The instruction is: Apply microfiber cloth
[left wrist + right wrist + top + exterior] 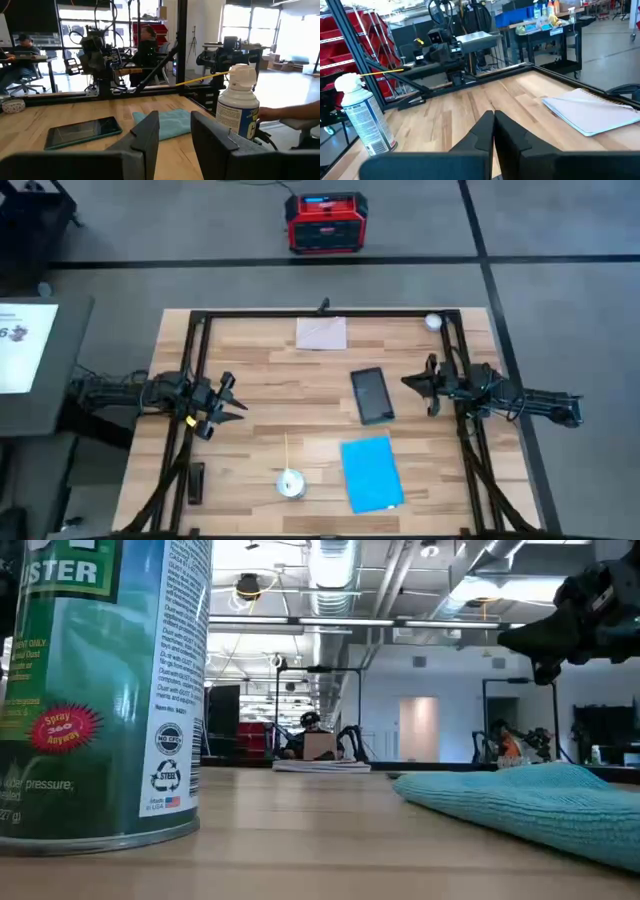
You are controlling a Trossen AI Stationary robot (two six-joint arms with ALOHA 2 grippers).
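The sky-blue microfiber cloth (371,473) lies flat on the wooden table near its front edge, right of centre; the low view shows it close up (530,800). Just beyond it lies the black tablet (371,395), also in the left wrist view (82,132). My left gripper (235,406) hovers open at the table's left side, pointing right toward tablet and cloth (170,122). My right gripper (405,381) hovers shut at the right side, beside the tablet's far end, pointing left (493,125). Neither holds anything.
A spray can (290,483) with a yellow straw stands near the front edge, left of the cloth. A pale spiral notebook (321,333) and a small round white tub (432,322) lie at the far edge. A small black object (196,482) lies front left. A black frame (190,320) borders the table.
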